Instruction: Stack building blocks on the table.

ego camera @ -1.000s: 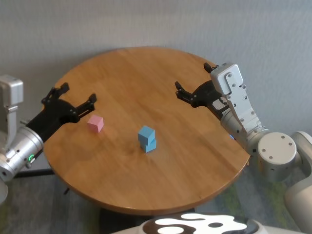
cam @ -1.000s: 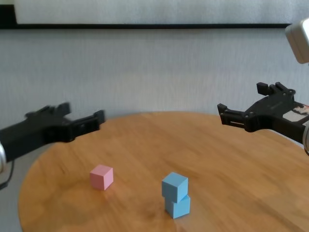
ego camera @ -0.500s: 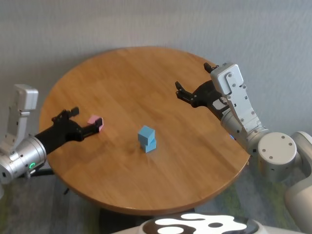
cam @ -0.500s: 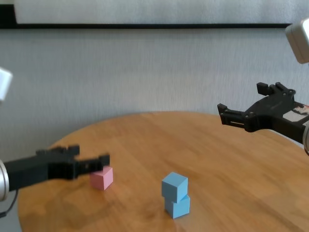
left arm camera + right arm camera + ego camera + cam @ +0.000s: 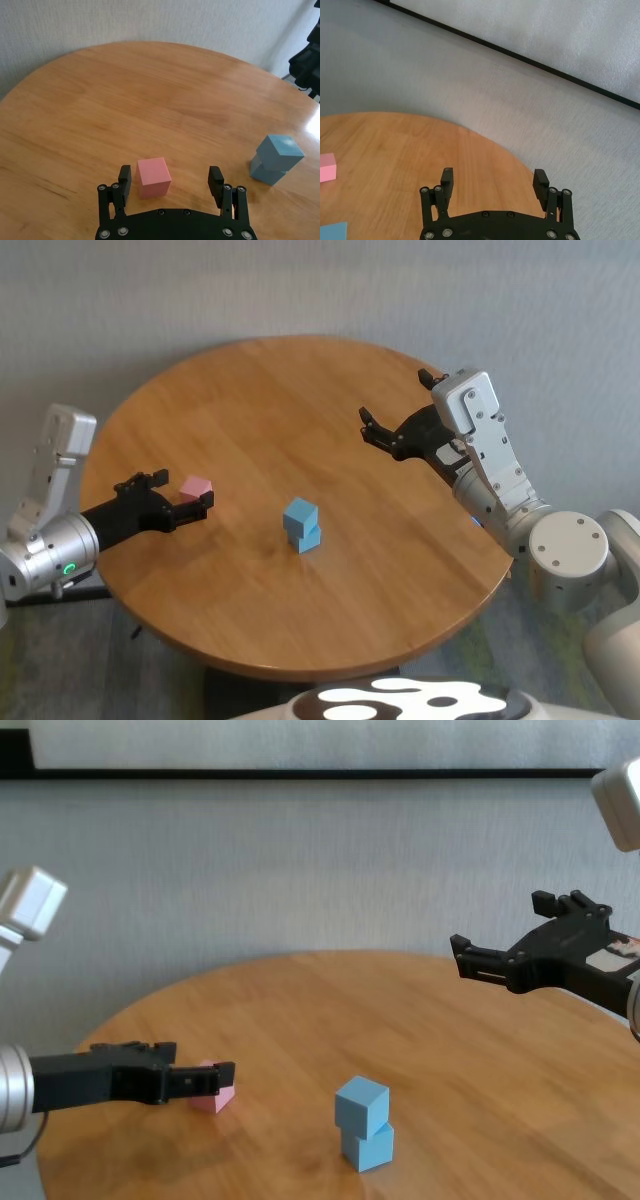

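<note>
My left hand (image 5: 170,186) is spread wide short of the pink block (image 5: 153,177) on the desk (image 5: 300,420), not yet gripping. It looks light and rigid; I'd pinch its flat sides. Right hand (image 5: 405,405) hovers open.

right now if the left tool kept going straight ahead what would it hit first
The pink cube, most likely. The left tool is open, low over the table, with the cube ahead of its fingers but not yet touching them.
</note>
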